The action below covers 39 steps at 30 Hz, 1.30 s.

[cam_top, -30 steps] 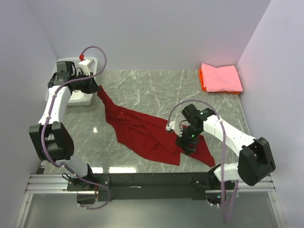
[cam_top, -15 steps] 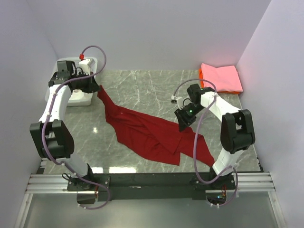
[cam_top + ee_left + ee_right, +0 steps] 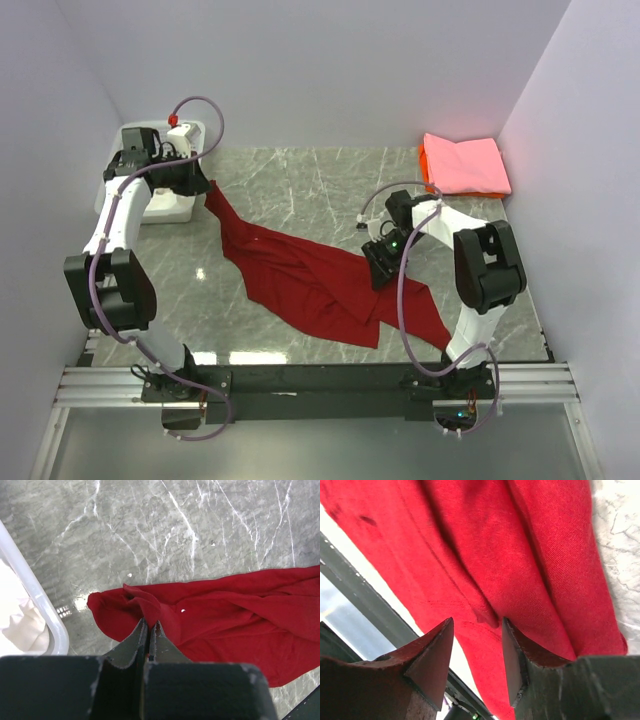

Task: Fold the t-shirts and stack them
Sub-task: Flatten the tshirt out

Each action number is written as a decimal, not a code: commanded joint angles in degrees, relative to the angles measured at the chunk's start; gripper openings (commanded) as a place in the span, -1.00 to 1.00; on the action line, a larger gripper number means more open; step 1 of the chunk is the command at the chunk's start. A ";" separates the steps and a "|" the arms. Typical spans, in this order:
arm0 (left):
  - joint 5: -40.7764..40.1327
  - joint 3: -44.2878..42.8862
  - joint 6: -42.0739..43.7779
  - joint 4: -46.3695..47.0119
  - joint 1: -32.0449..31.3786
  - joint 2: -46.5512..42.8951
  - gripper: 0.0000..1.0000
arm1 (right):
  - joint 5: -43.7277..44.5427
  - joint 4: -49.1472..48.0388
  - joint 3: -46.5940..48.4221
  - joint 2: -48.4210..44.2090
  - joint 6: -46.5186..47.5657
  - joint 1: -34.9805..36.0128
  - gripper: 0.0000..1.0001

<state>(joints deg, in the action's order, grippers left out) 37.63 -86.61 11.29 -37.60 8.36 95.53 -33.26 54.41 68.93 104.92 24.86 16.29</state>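
A deep red t-shirt (image 3: pixel 310 280) lies crumpled and stretched diagonally across the marble table. It also shows in the left wrist view (image 3: pixel 240 610) and fills the right wrist view (image 3: pixel 520 555). My left gripper (image 3: pixel 197 183) is shut on the shirt's far left corner, with cloth pinched between its closed tips (image 3: pixel 149 625). My right gripper (image 3: pixel 380 268) is open over the shirt's right part, its jaws apart (image 3: pixel 477 627) just above a fold, holding nothing. A folded pink t-shirt (image 3: pixel 463 164) lies on an orange one (image 3: pixel 425 172) at the far right corner.
A white basket (image 3: pixel 175 185) stands at the far left by my left gripper. Its rim (image 3: pixel 35 600) and white cloth inside (image 3: pixel 22 625) show in the left wrist view. White walls enclose the table on three sides. The metal rail (image 3: pixel 320 385) runs along the near edge.
My right arm has swung from the shirt's near right corner up and back, then settled open over the shirt's right middle. The left gripper and the shirt's left end have stayed put.
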 commanded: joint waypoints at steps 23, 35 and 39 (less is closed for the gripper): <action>1.13 -2.95 -0.57 1.04 -0.28 0.36 -0.99 | -1.46 1.66 -0.12 -0.42 1.94 0.76 -0.92; 0.87 -9.80 -5.66 4.46 0.43 -1.74 -0.99 | 10.47 -0.61 24.30 -18.59 2.03 -12.59 -1.00; -1.23 -10.77 -8.29 9.99 0.60 -3.59 -0.99 | 16.98 -7.11 25.74 -24.93 1.60 -14.27 -1.00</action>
<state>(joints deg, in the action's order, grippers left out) 37.23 -94.32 6.04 -33.93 8.56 95.68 -23.00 51.77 93.21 85.54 26.46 2.31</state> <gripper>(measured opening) 0.027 0.008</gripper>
